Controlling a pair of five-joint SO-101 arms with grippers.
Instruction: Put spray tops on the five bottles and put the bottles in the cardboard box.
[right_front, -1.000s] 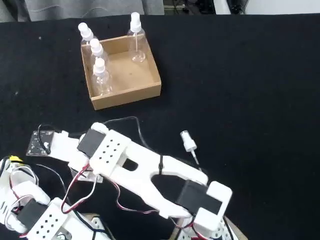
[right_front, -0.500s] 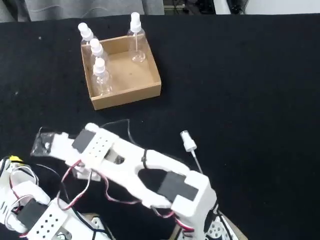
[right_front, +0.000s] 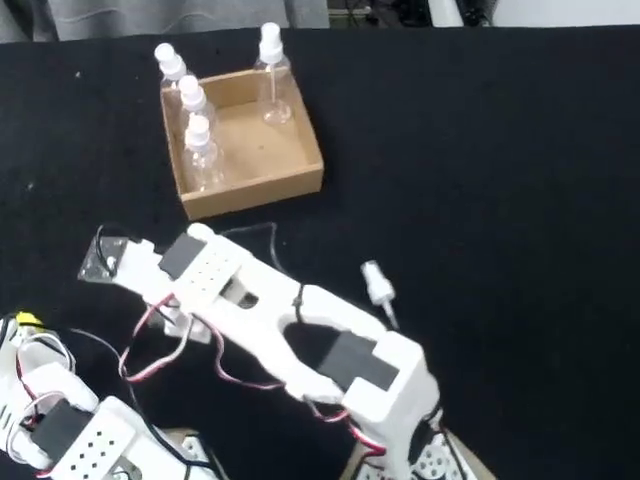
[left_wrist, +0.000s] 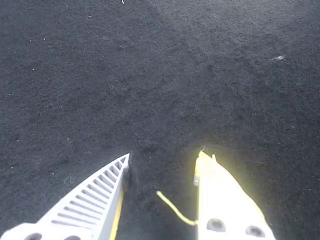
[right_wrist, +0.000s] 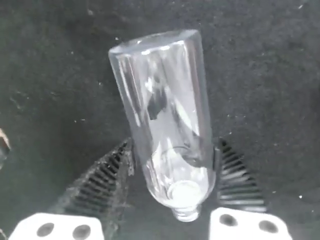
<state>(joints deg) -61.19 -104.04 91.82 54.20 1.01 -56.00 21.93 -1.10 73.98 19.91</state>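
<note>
A clear bottle (right_wrist: 160, 105) without a top lies between the black fingers of my right gripper (right_wrist: 172, 150), which is closing on it. From the high view that bottle (right_front: 98, 262) sits at the end of the white right arm, low over the black cloth, in front of the cardboard box (right_front: 255, 192). Several bottles with white spray tops (right_front: 198, 140) stand in and at the box. One loose spray top (right_front: 378, 288) lies on the cloth beside the right arm. My left gripper (left_wrist: 162, 160) hangs open over bare cloth at the near left.
Red and black wires (right_front: 170, 350) loop from the right arm over the cloth. The left arm's body (right_front: 70, 430) fills the near left corner. The black cloth (right_front: 500, 180) right of the box is open room.
The right arm has lowered its gripper to the bottle, and its elbow has shifted left. The left arm has stayed put.
</note>
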